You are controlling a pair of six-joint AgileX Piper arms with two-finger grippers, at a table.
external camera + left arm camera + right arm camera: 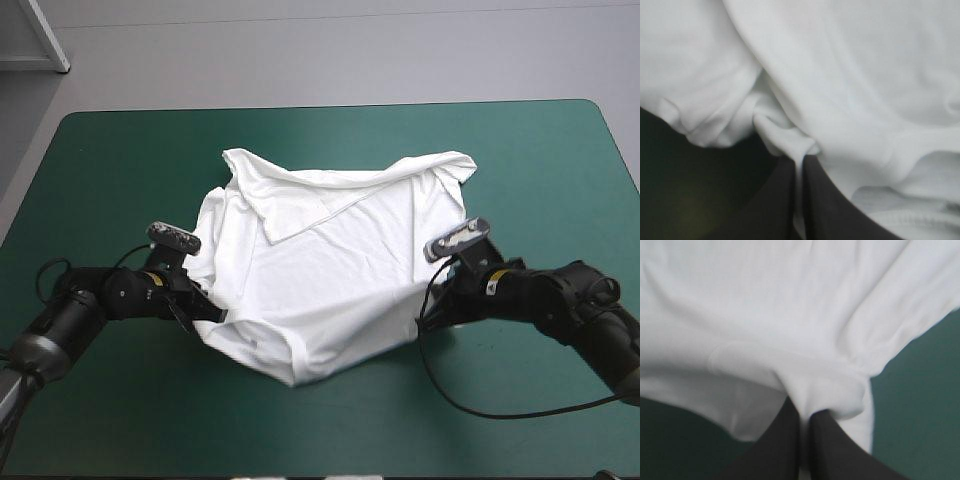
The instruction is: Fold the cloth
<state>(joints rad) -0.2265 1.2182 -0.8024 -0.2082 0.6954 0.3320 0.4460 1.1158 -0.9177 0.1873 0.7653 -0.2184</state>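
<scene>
The white T-shirt (330,265) lies loosely spread and rumpled at the middle of the teal-green table, with a flap folded over near its far side. My left gripper (208,306) is at the shirt's near-left edge, shut on the T-shirt. In the left wrist view its black fingers (775,200) pinch a fold of the T-shirt (840,85). My right gripper (428,308) is at the shirt's near-right edge, shut on the T-shirt. White cloth (790,315) bunches over that gripper's fingers (832,445) in the right wrist view.
Bare teal-green cover (120,150) surrounds the shirt on all sides. The table's far edge (330,106) runs beyond the shirt.
</scene>
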